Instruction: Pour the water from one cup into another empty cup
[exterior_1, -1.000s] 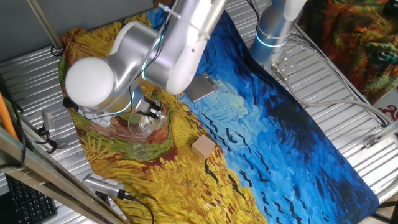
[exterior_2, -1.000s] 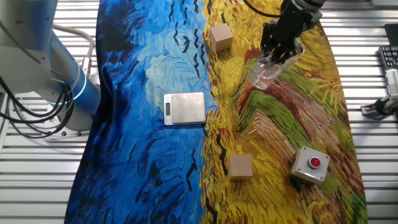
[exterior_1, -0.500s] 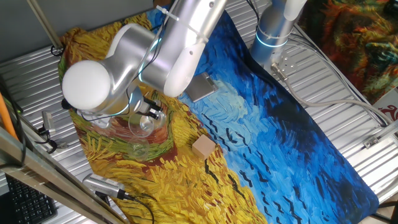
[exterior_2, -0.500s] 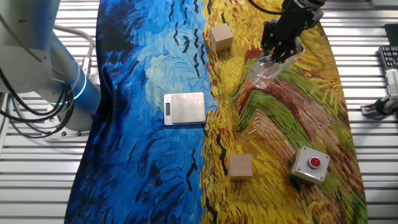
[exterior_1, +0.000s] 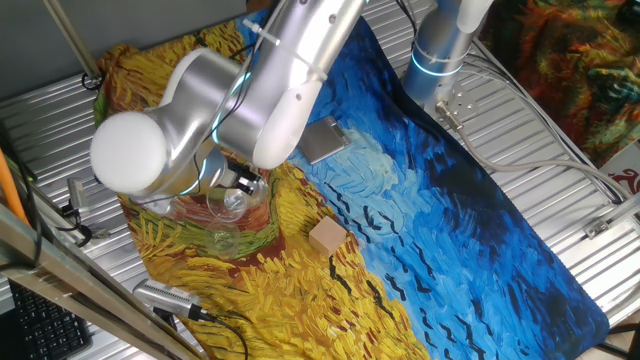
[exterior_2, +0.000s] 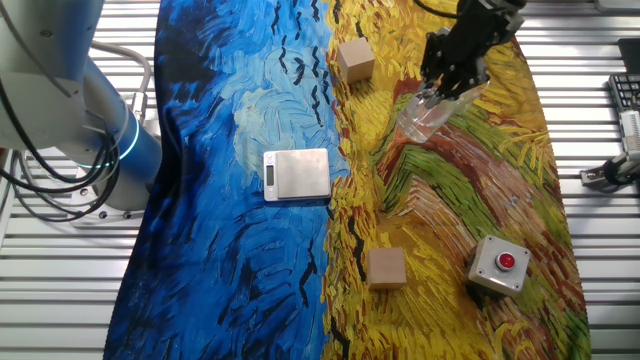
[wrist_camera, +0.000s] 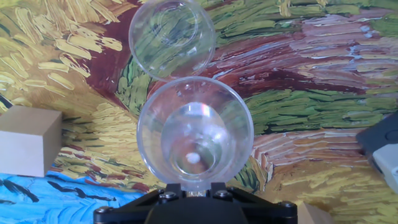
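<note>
Since a second ago the arm's big elbow joint has drifted a little toward nine o'clock in one fixed view, and in the other fixed view the held glass has tipped slightly further; nothing else on the cloth has shifted.

The gripper (wrist_camera: 194, 190) is closed on the side wall of the larger cup (wrist_camera: 194, 132), near its rim, holding it off the cloth (wrist_camera: 323, 68); its fingers show at the cup's near edge, at the bottom of the hand view. The water (wrist_camera: 194, 157) shows only as glints near the cup's bottom. The smaller cup (wrist_camera: 172, 37) sits at twelve o'clock of the larger one in the hand view, its rim meeting or slightly overlapped by the larger rim; whether they touch I cannot tell.

Risks, as I judge them: if the tilt goes on before the pouring lip is over the small mouth, water may fall short onto the cloth; a fast tilt could overshoot the narrow rim; the larger rim may nudge the light smaller cup and tip it; the smooth wall could slip in the grip.

The larger cup's mouth faces the camera in the hand view; in the other fixed view the cup (exterior_2: 424, 113) leans with its mouth toward seven o'clock. A wooden block (wrist_camera: 28, 140) lies at nine o'clock.
</note>
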